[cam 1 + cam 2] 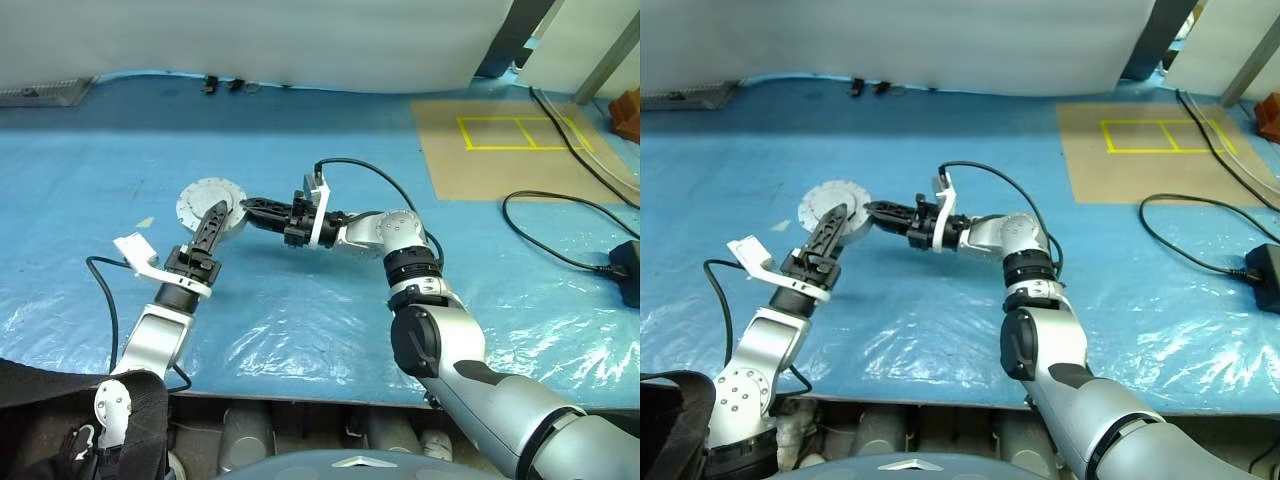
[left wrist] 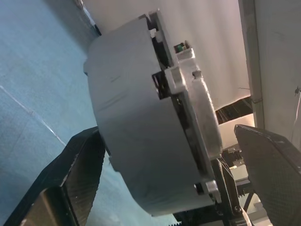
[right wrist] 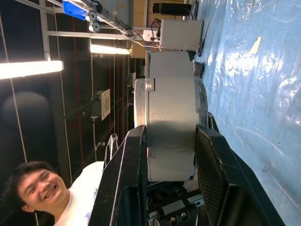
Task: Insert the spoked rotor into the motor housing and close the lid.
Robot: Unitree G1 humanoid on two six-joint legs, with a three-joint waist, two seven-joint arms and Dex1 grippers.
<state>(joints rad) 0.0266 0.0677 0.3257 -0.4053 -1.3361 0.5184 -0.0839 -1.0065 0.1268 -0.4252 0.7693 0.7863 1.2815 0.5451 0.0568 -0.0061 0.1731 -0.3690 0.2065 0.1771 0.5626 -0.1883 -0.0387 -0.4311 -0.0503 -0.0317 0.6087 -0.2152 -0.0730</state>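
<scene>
We hold the motor housing [image 3: 171, 117] with lid [image 1: 205, 200] on, clamped in our right gripper [image 1: 252, 206] above the mat's left; left gripper [image 1: 214, 214] wide; next: close the left gripper on it

motor housing [image 1: 205, 200]: I see it between the two grippers, above the table [image 1: 300, 320].
left gripper [image 1: 214, 222]: near side.
right gripper [image 1: 250, 207]: right side of the housing.
</scene>
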